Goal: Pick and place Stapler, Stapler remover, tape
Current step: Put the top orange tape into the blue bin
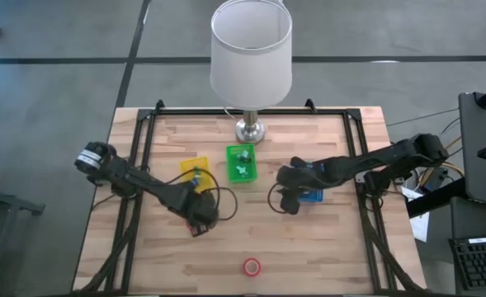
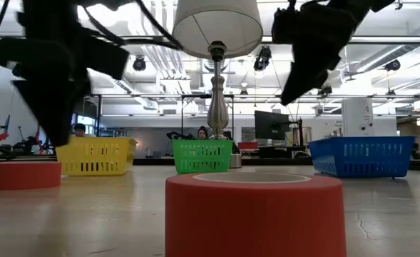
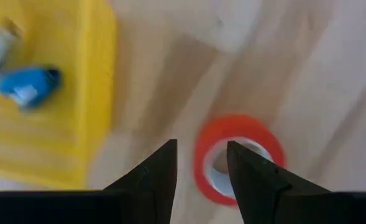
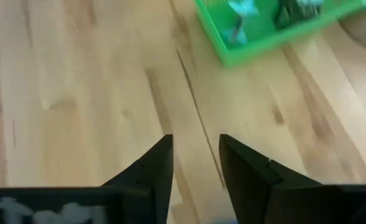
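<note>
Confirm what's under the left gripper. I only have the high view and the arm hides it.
Observer: A red ring-shaped tape roll with a pale core, lying flat on the wood. The left gripper is open just above it, with one finger over the hole.
Operator: Anything in the yellow basket beside it?
Observer: Yes, the yellow plastic basket holds a small blue object, too blurred to identify.
Operator: Is the right gripper carrying something?
Observer: No. The right gripper is open and empty over bare wood, with the green plastic basket ahead of it.
</note>
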`<state>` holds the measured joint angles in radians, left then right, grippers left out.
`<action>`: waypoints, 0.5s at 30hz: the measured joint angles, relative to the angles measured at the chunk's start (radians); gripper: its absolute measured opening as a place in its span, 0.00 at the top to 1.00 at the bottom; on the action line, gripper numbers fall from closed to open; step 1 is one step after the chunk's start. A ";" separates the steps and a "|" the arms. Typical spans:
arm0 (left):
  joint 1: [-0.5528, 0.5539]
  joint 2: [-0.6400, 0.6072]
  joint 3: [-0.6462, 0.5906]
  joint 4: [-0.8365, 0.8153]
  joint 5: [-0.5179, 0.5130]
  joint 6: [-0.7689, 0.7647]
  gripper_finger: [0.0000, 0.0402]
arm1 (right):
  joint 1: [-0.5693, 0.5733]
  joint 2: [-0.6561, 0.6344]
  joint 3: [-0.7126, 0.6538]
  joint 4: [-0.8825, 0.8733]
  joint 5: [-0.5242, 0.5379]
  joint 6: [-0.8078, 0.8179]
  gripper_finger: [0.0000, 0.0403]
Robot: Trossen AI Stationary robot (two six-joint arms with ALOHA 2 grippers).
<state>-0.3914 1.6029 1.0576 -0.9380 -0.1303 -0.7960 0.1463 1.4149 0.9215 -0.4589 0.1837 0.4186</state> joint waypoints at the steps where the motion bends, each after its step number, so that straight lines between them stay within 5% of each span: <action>1: -0.016 0.000 0.000 0.001 0.015 -0.035 0.65 | 0.000 0.008 0.000 0.038 0.000 -0.016 0.67; 8: -0.115 -0.001 -0.018 0.063 0.065 -0.212 0.65 | 0.000 0.064 0.000 0.076 -0.001 -0.031 0.64; 15: -0.147 0.000 -0.084 0.192 0.060 -0.220 0.65 | 0.000 0.141 0.001 0.082 -0.002 -0.030 0.62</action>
<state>-0.5381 1.6028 0.9737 -0.7463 -0.0708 -1.0157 0.1463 1.5555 0.9230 -0.3767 0.1822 0.3885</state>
